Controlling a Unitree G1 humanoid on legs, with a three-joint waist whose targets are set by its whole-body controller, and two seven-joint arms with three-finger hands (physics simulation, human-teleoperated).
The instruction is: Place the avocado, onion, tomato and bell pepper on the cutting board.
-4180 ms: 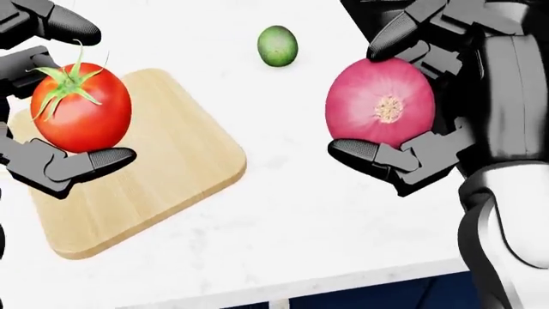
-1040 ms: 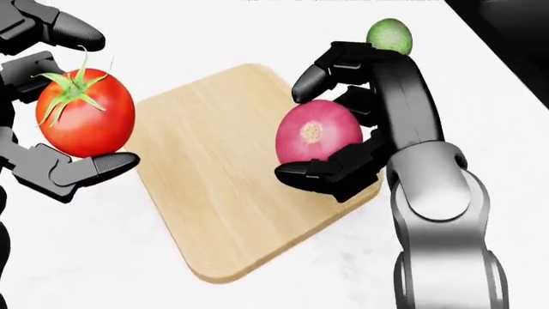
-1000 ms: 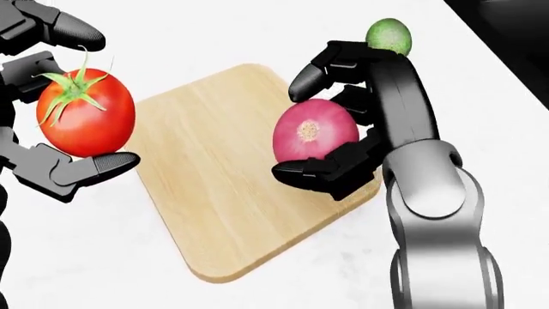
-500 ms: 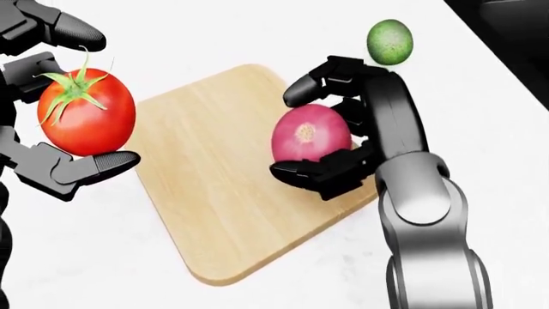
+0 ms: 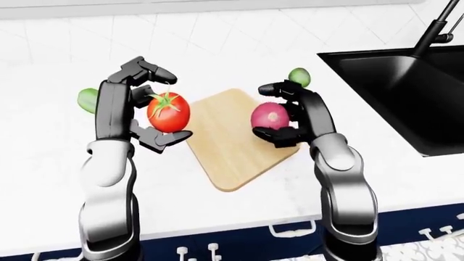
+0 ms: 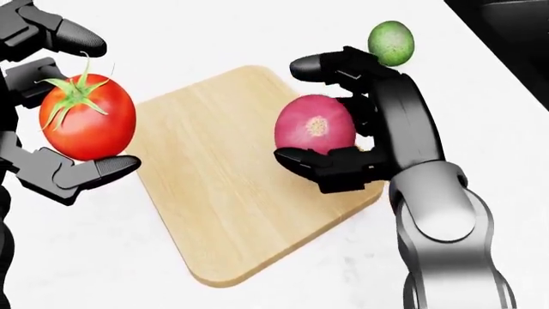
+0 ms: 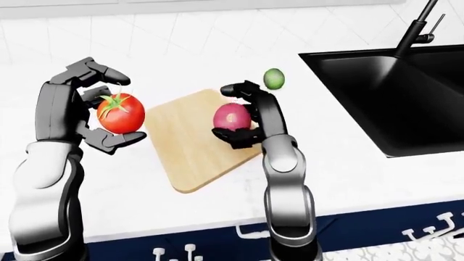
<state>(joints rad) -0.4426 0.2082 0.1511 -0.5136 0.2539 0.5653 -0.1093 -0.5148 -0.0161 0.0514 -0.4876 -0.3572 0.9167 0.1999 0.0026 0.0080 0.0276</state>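
Observation:
The red tomato (image 6: 85, 122) sits in my left hand (image 6: 107, 106), fingers closed above and below it, held left of the wooden cutting board (image 6: 214, 199). The red onion (image 6: 316, 124) is in my right hand (image 6: 296, 111) over the board's right edge. The thumb (image 6: 313, 161) lies under it and the upper fingers (image 6: 322, 64) stand off its top. The green avocado (image 6: 390, 42) lies on the counter beyond the right hand. A green thing, likely the bell pepper (image 5: 87, 99), shows partly behind my left hand.
The white counter (image 5: 43, 141) runs under everything. A black sink (image 5: 406, 92) with a dark faucet (image 5: 435, 27) lies to the right in the left-eye view. The counter's near edge (image 5: 239, 220) is below the board.
My right hand carried the onion in over the board's right edge. Since half a second ago its upper fingers have lifted off the onion's top. The left hand with the tomato has hardly moved.

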